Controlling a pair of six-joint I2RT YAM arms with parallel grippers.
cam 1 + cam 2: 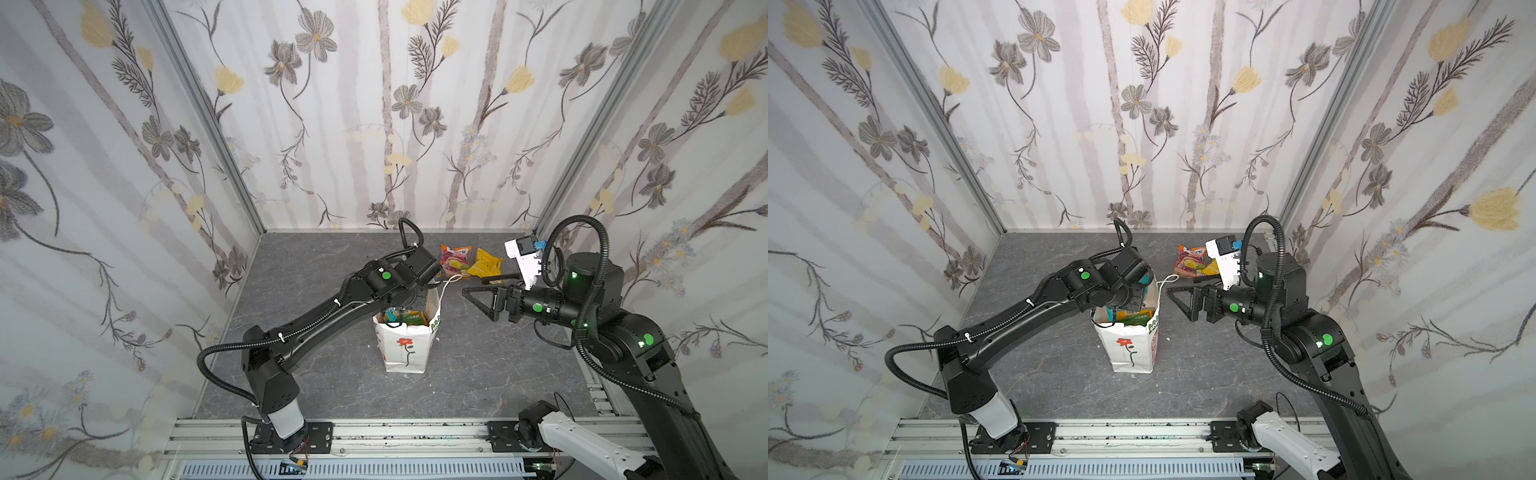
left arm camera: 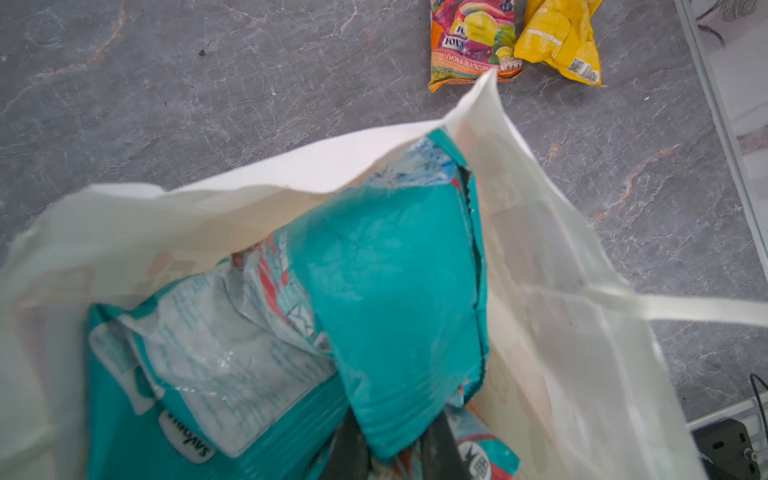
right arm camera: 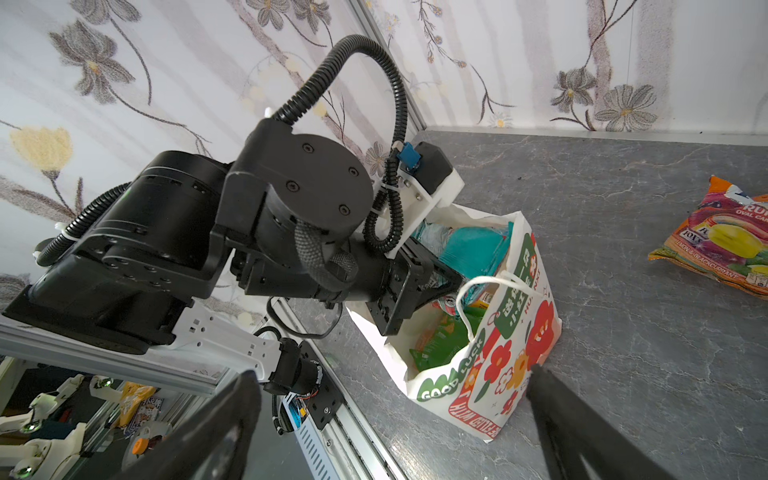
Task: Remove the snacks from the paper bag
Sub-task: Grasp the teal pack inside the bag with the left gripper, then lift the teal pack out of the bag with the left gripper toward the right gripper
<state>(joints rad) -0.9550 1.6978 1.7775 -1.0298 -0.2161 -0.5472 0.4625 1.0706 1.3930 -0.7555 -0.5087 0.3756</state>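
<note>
The white paper bag (image 1: 405,349) (image 1: 1125,349) (image 3: 498,374) stands upright mid-table with its mouth open. My left gripper (image 1: 409,305) (image 2: 392,453) reaches into the mouth and is shut on a teal packet (image 2: 395,291) (image 3: 469,249). Another teal packet with a pale panel (image 2: 208,374) and a green packet (image 3: 440,345) lie deeper inside. Behind the bag on the table lie an orange-pink packet (image 1: 455,259) (image 2: 473,41) and a yellow packet (image 1: 484,262) (image 2: 557,37). My right gripper (image 1: 473,286) (image 3: 390,372) hovers open and empty, right of the bag.
A white cord handle (image 1: 451,279) (image 2: 685,309) sticks out from the bag toward the right gripper. Flowered walls close in the grey stone-look table (image 1: 332,374) on three sides. An aluminium rail (image 1: 415,432) runs along the front edge.
</note>
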